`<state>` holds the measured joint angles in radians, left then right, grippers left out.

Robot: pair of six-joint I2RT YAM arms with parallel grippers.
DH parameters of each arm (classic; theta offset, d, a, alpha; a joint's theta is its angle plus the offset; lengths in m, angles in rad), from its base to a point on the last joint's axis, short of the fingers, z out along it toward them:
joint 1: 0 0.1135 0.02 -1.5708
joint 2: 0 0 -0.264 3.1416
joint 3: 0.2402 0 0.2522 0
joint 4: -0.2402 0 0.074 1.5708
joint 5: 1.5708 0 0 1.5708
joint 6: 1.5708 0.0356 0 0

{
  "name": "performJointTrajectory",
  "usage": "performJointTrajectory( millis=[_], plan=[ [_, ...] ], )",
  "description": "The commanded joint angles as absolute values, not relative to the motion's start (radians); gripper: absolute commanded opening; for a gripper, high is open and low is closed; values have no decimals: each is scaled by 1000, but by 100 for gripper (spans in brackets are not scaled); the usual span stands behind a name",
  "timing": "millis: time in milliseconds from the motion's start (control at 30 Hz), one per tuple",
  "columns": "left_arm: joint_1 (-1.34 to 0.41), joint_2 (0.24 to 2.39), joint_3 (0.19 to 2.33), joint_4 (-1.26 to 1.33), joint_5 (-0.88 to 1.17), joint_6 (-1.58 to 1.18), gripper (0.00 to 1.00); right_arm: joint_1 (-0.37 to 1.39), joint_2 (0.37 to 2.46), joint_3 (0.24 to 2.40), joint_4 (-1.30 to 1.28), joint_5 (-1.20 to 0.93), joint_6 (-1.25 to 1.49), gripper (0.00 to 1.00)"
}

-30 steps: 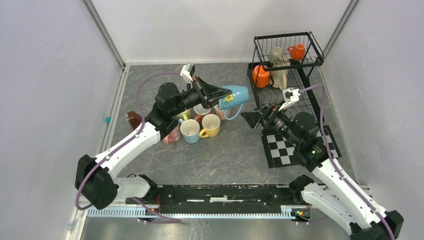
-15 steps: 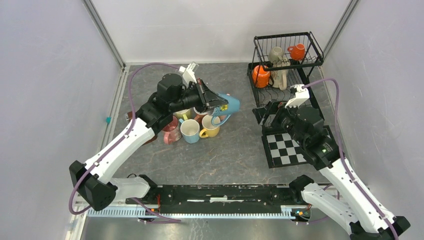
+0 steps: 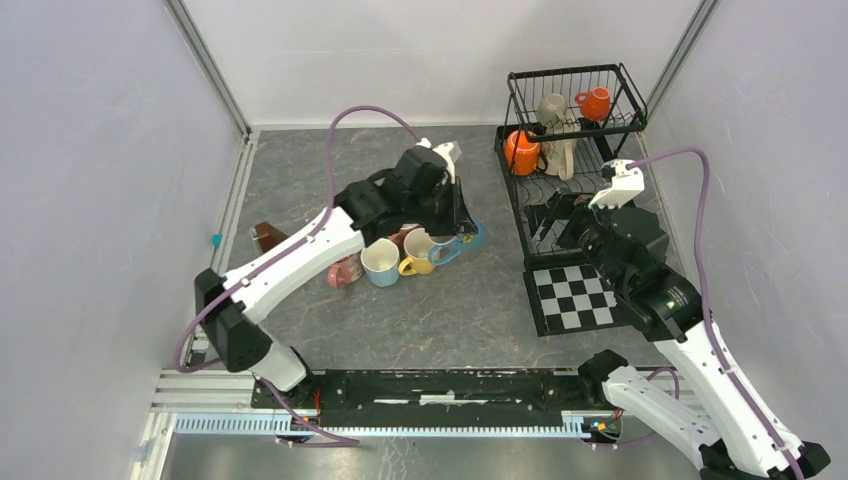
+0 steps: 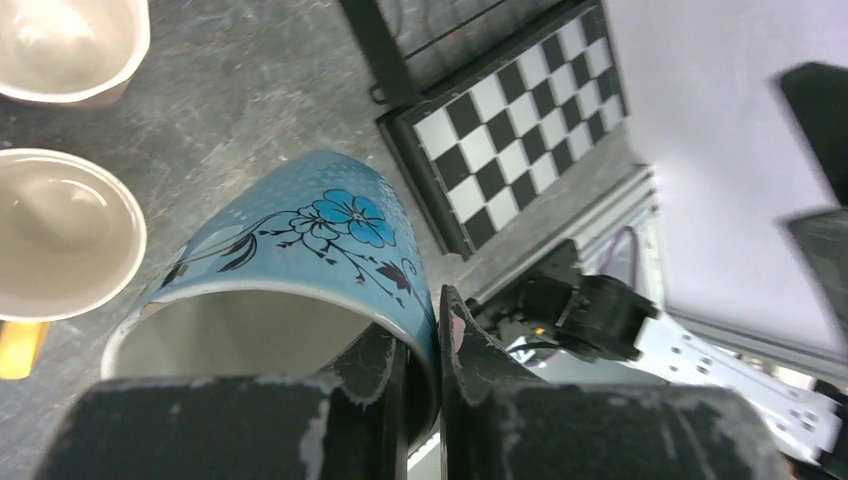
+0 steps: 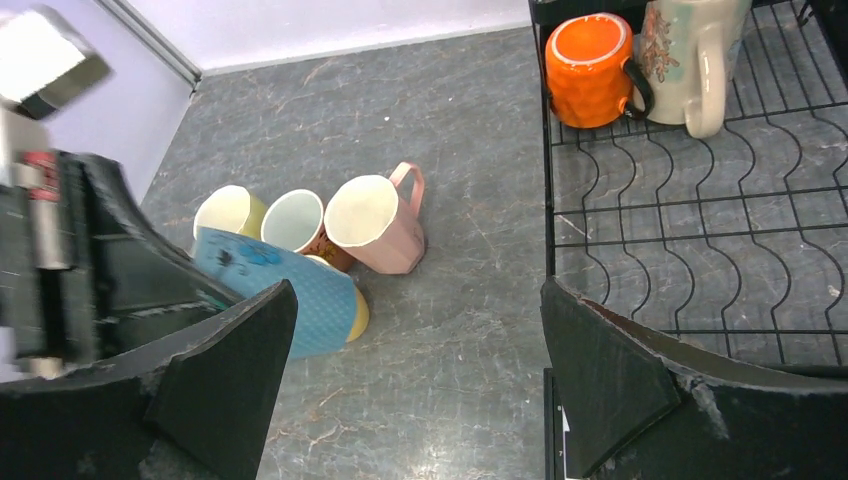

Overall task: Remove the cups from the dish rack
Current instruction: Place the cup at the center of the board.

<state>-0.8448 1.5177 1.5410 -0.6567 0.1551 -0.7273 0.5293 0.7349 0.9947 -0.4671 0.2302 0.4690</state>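
The left arm has swung down and to the right, bringing the light blue floral mug [image 4: 300,235] lower near the group of cups. The right arm has drawn back toward the dish rack [image 3: 575,95]. The left jaws are clenched on the blue mug's rim, one finger inside and one outside, with the mug tilted. It is clear of the surface [image 3: 470,310]. Just left of those jaws stand a pale mug [image 3: 380,262], a yellow mug [image 3: 420,245] and a pink mug [image 5: 385,235]. The right jaws are spread wide, grasping nothing, over the rack. Beyond them, on the lower tier, an orange mug [image 5: 590,70] sits just beside a tall cream mug [image 5: 690,60]. An olive mug [image 3: 551,105] and a second orange mug [image 3: 594,102] sit in the upper basket.
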Motion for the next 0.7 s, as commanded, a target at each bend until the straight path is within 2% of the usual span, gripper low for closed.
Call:
performJointTrajectory(
  millis=[0, 133, 667],
  plan=[
    [-900, 1588, 1657, -691, -17, -657, 2, 528, 739, 1065, -481, 275, 458, 98],
    [-936, 1675, 1700, -693, -97, -683, 2, 528, 744, 1076, -485, 276, 457, 98],
    [-955, 1933, 1777, -729, -176, -650, 2, 529, 697, 1098, -545, 335, 458, 98]
  ],
)
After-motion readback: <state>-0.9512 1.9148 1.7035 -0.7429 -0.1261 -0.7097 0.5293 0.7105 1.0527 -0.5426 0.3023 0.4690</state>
